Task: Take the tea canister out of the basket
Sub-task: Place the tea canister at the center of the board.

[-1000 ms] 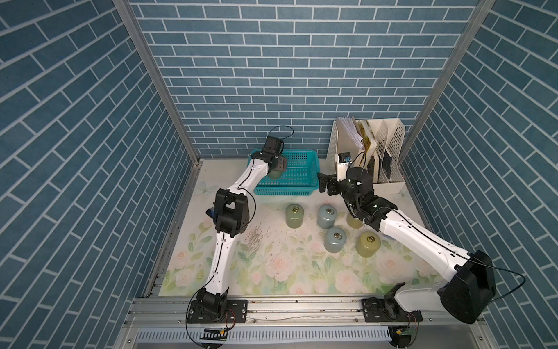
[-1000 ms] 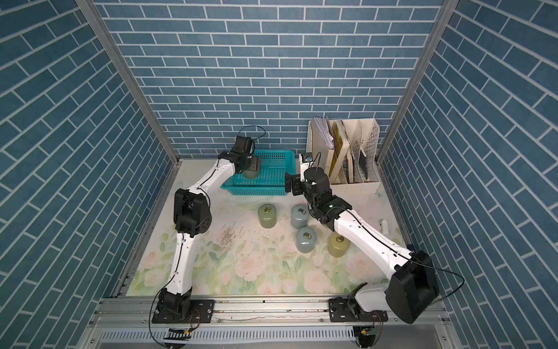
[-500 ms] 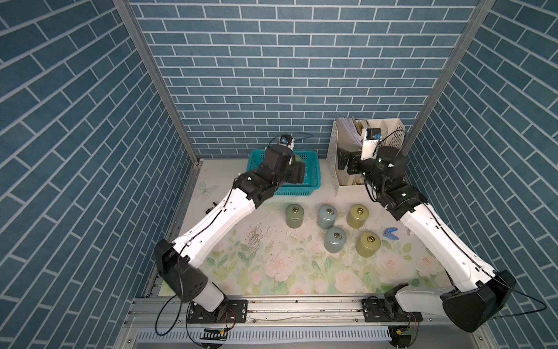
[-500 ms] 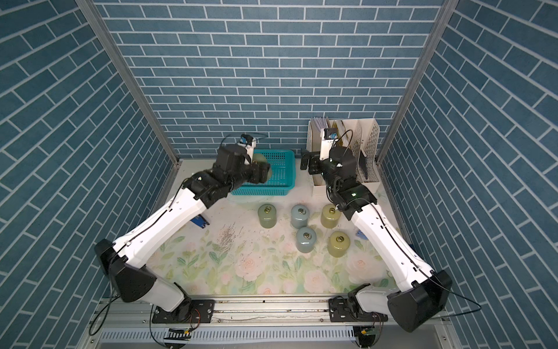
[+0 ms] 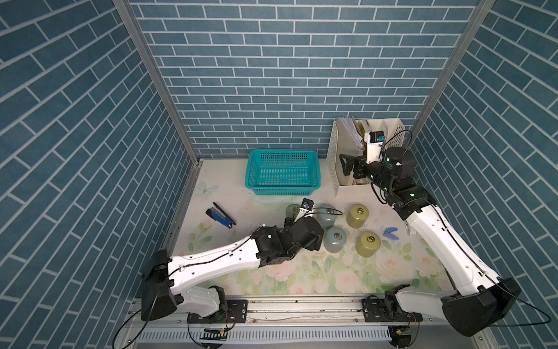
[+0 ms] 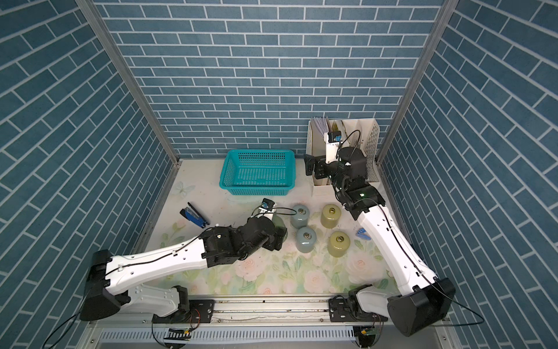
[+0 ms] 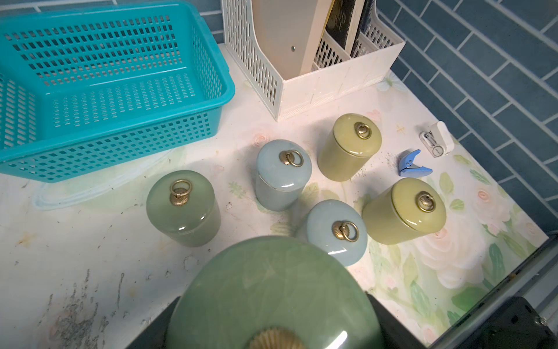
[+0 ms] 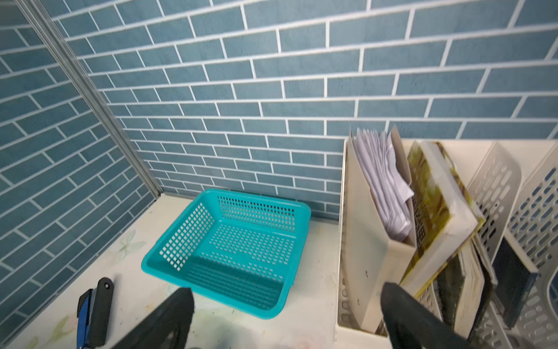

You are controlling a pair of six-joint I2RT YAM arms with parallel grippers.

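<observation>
Over the mat (image 5: 317,272), just beside the standing canisters: left gripper (image 7: 273,321) is clamped on the green tea canister (image 7: 271,287), jaws on either side of its body, lid toward the wrist camera. The basket (image 5: 283,190) sits by the back wall, well apart from it. It's empty in both top views and both wrist views.

Extraction reads as done. Left to do, by my read: set the canister down and release. Its base is still well clear of the mat, though the arm hides it from above.

The free spot looks to be in front of the standing green canister (image 7: 182,208), beside the near blue-grey canister (image 7: 335,232). That's tight, so the risk on descent is a bump.

Right gripper (image 8: 287,288) is spread wide and holds nothing. It hangs beside the file rack (image 5: 332,157), facing the basket. Probably not needed for the rest.
</observation>
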